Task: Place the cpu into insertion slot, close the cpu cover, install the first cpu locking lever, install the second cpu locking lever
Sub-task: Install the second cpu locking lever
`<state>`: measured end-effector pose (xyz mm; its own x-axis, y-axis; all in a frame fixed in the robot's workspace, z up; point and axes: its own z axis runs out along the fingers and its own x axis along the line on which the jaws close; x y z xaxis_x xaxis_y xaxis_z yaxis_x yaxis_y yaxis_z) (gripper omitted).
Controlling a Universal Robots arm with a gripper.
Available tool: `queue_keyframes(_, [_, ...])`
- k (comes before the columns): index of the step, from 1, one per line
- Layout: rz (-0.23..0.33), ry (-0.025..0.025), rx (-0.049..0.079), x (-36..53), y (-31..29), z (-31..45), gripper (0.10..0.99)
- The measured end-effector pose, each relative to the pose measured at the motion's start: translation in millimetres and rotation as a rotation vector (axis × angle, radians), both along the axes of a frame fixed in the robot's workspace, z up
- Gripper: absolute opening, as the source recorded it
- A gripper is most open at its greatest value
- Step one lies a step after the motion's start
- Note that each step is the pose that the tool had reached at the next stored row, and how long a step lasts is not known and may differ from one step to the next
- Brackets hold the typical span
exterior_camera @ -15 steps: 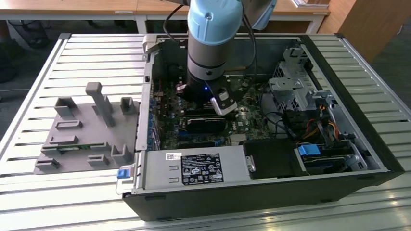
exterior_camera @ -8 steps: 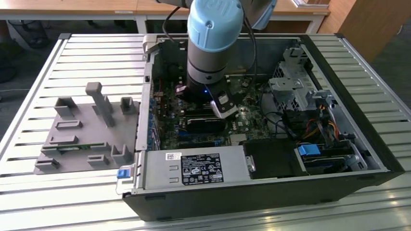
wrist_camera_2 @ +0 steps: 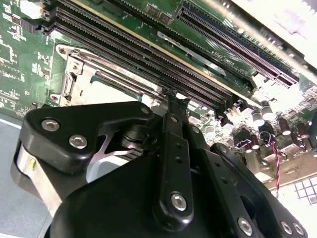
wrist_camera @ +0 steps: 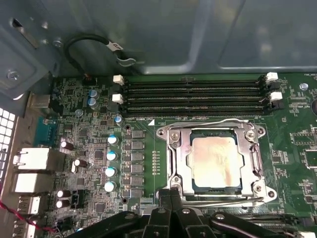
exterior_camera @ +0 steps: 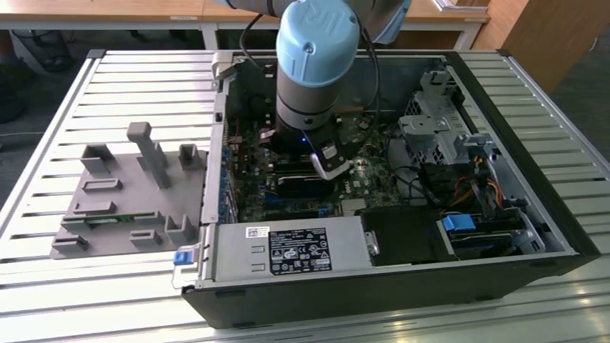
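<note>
In the first wrist view the cpu [wrist_camera: 214,161] lies flat in the insertion slot [wrist_camera: 174,184], its pale stained face showing through the window of the cpu cover [wrist_camera: 181,157]. The cover is down over the chip. Thin wire levers run along two opposite sides of the socket [wrist_camera: 213,122] [wrist_camera: 223,201]. My gripper [wrist_camera: 171,194] is shut, its tips at the socket's corner by the end of one lever; whether they touch it is unclear. In the exterior view the gripper [exterior_camera: 329,170] hangs low over the motherboard inside the case. The second wrist view has the fingertips [wrist_camera_2: 173,96] beside the cover [wrist_camera_2: 81,69].
Black memory slots [wrist_camera: 193,96] with white clips run beside the socket. Capacitors [wrist_camera: 112,154] and rear ports [wrist_camera: 34,158] stand near it. A cable loop [wrist_camera: 94,42] hangs from the case wall. A power supply [exterior_camera: 291,250], drive cage [exterior_camera: 448,143] and grey fixture [exterior_camera: 124,193] surround the work area.
</note>
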<state>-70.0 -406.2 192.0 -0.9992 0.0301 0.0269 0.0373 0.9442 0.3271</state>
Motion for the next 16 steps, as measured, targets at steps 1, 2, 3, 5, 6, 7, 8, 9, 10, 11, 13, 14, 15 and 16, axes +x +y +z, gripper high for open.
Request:
queue_keyframes(1, [0.0,0.0002,0.003,-0.4,0.0,-0.6,0.106])
queue_keyframes(2, [0.0,0.0001,0.006,-0.7,0.0,-1.2,0.106])
queue_keyframes(3, [0.0,0.0002,0.008,-1.0,0.0,-1.8,0.106])
queue_keyframes(5, [-0.001,0.0,0.014,-1.7,0.0,-3.2,0.106])
queue_keyframes(6, [-0.001,0.0,0.017,-2.1,0.1,-3.8,0.106])
queue_keyframes(7, [-0.001,0.0001,0.019,-2.5,0.1,-4.4,0.106])
queue_keyframes(8, [-0.001,0.0001,0.021,-3.0,0.1,-5.0,0.106])
queue_keyframes(9, [-0.001,0.0,0.022,-3.7,0.2,-5.7,0.106])
queue_keyframes(10, [-0.001,0.0002,0.022,-4.4,0.1,-6.1,0.106])
queue_keyframes(11, [-0.002,0.0002,0.023,-5.1,0.1,-6.4,0.106])
queue_keyframes(13, [-0.002,-0.0001,0.023,-5.9,0.2,-6.4,0.106])
queue_keyframes(14, [-0.002,-0.0002,0.023,-6.1,0.2,-6.5,0.106])
queue_keyframes(15, [-0.002,-0.0003,0.023,-6.1,0.1,-6.2,0.106])
queue_keyframes(16, [-0.002,-0.0002,0.023,-6.2,0.1,-5.5,0.106])
